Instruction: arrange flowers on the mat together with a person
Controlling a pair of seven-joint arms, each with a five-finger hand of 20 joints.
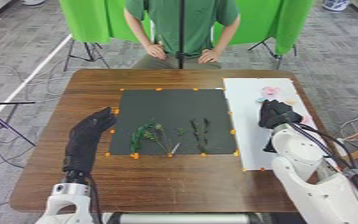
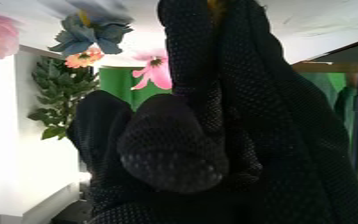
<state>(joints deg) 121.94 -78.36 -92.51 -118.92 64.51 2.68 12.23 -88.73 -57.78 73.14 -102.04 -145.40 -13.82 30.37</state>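
Brown wooden desk (image 1: 184,187) in the head view, with a dark grey rectangular mat (image 1: 171,107) on it; a green leafy stem (image 1: 138,136), a sprig with small pale buds (image 1: 160,132) and a pair of thin dark stems (image 1: 203,135) lie on the mat's near half. The black-gloved left hand (image 1: 91,129) is by the mat's left edge, fingers straight and holding nothing. To the right, the black-gloved right hand (image 1: 277,114) is over a white sheet (image 1: 247,102) bearing a pale pink flower (image 1: 270,92).

Right wrist view: the fingers are pinched together; a bit of yellow shows between them, and I cannot tell what it is. Beyond are a blue-grey bloom (image 2: 94,36), a small peach flower (image 2: 84,57) and a pink long-petalled flower (image 2: 158,71).

The step seems to be picking up a bloom; next calls for lifting it and setting it among the greenery.
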